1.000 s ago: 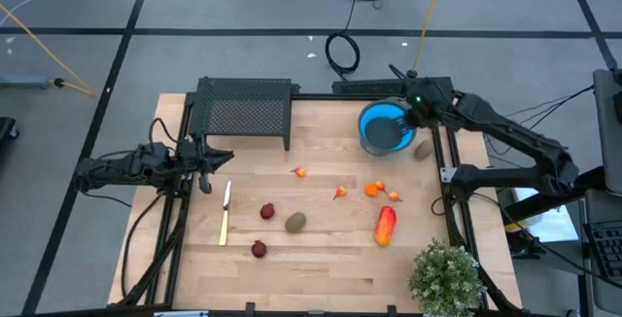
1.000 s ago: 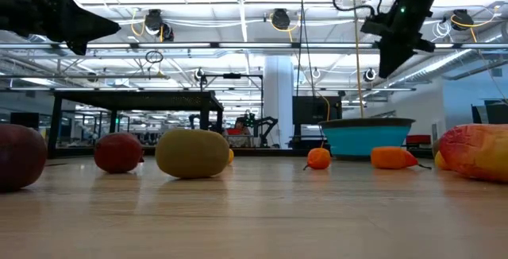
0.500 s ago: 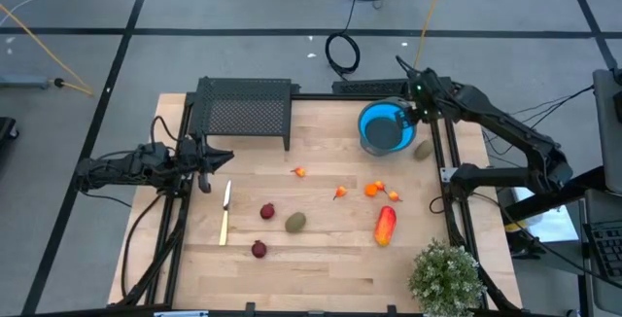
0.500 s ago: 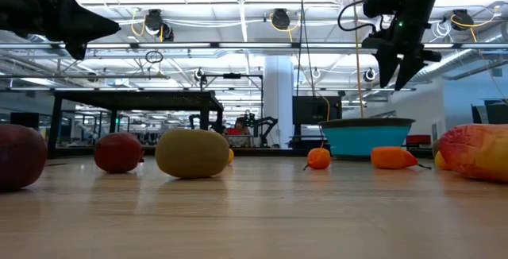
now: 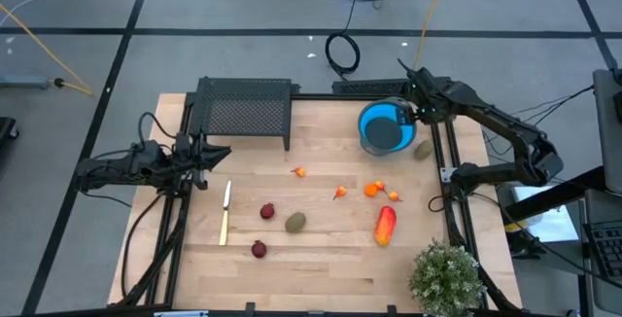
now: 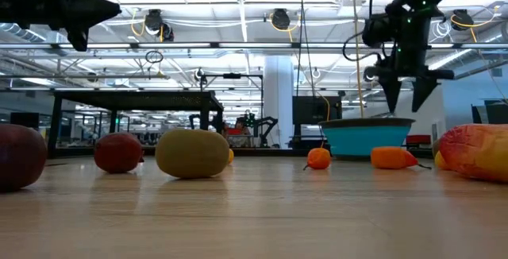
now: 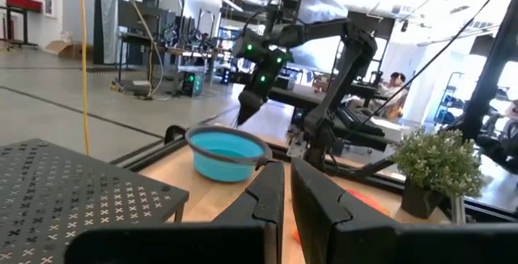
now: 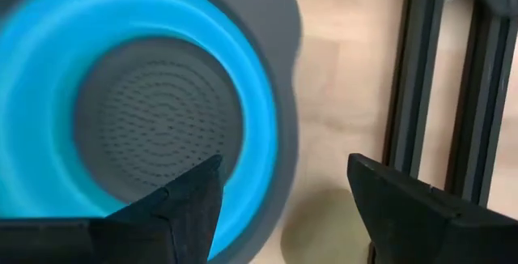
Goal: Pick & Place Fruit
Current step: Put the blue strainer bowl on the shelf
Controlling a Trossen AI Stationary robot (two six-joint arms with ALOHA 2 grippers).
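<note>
The fruit lies loose on the wooden table: an elongated red-orange piece (image 5: 386, 226), two dark red round ones (image 5: 267, 211) (image 5: 259, 249), an olive-green oval (image 5: 295, 222), a second olive oval (image 5: 424, 149) right of the blue bowl (image 5: 386, 127), and several tiny orange ones around (image 5: 372, 189). My right gripper (image 5: 420, 113) (image 6: 405, 92) hangs open above the bowl's right rim, fingers pointing down, nothing between them (image 8: 283, 191). The bowl's grey inside (image 8: 158, 126) shows no fruit. My left gripper (image 5: 209, 152) (image 7: 285, 191) stays shut and empty at the table's left edge.
A slim pale knife (image 5: 225, 212) lies on the left half of the table. A black perforated rack (image 5: 245, 108) stands at the far edge. A potted plant (image 5: 445, 276) sits at the near right corner. Black frame rails (image 5: 449, 176) run along the right side.
My right gripper has opened, tipped until its fingers point straight down, and sunk a little toward the bowl's right rim. Nothing shows falling from it. The fruit and the bowl have kept their places.
</note>
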